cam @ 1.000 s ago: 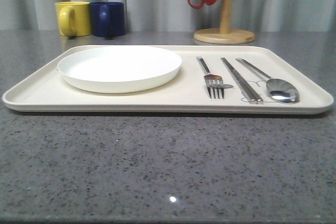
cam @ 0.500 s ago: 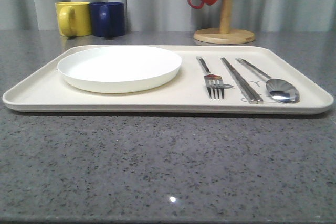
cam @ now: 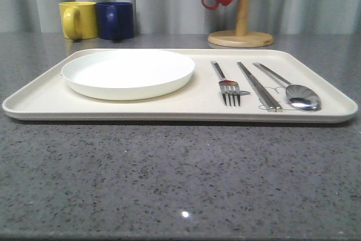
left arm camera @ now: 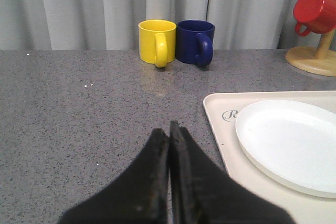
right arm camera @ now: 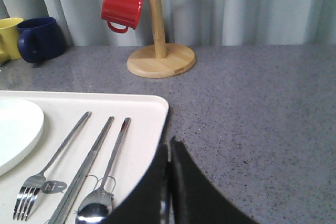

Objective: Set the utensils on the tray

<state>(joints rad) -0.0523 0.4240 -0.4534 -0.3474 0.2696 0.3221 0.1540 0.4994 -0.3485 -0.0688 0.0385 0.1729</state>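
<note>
Open grey counter (cam: 180, 179) before the tray (cam: 34, 105); mugs (cam: 98, 20) and wooden mug tree (cam: 241, 32) standing behind it.

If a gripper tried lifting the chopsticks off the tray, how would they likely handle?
The chopsticks look like polished metal, so probably stiff but slippery. They are thin and lie flat on the tray, likely leaving little to grip. The two separate sticks may split apart or slide if nudged.

Tray (cam: 34, 103) on worktop (cam: 169, 179) carried plate (cam: 128, 73) at left; fork (cam: 227, 84), chopsticks (cam: 259, 86), spoon (cam: 293, 90) lay side by side at right.
</note>
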